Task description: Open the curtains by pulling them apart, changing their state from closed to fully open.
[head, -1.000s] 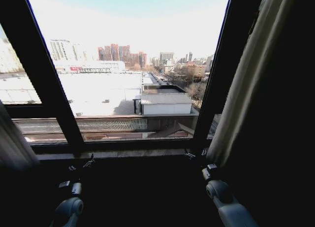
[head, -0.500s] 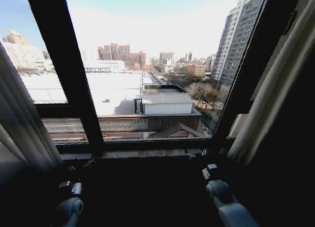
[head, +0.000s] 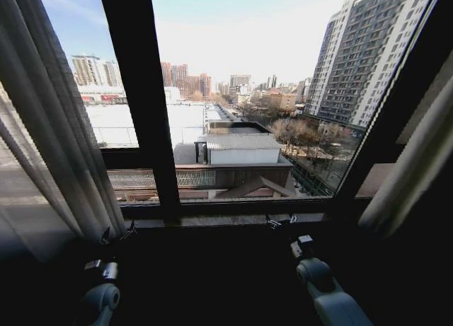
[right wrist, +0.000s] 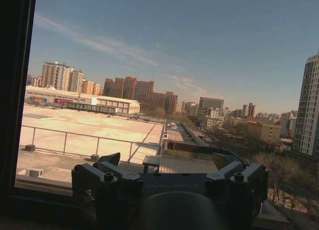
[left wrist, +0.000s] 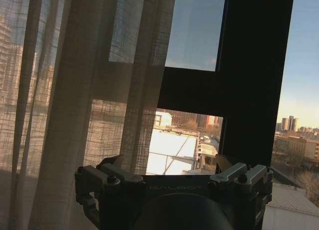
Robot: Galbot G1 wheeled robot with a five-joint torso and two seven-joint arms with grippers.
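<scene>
The sheer white curtains stand apart in the head view, one pleated panel [head: 49,128] gathered at the left and the other panel [head: 417,170] at the far right, with bare window between them. My left gripper [head: 118,234] is held low at the sill, in front of the left panel's lower right edge, open and holding nothing. The left wrist view shows that gripper [left wrist: 169,172] open, with the sheer panel [left wrist: 65,105] hanging just beyond and to one side. My right gripper [head: 282,222] sits low near the sill's middle, open and empty [right wrist: 167,165], facing bare glass.
A thick dark window frame bar [head: 145,107] rises behind the left gripper, and another slants at the right [head: 396,107]. The window sill [head: 212,220] runs across just ahead of both grippers. Below it everything is dark.
The whole head view has shifted: the frame bars and curtains have slid rightward in the picture, bringing more of the left panel into view. Both arms hold the same pose.
</scene>
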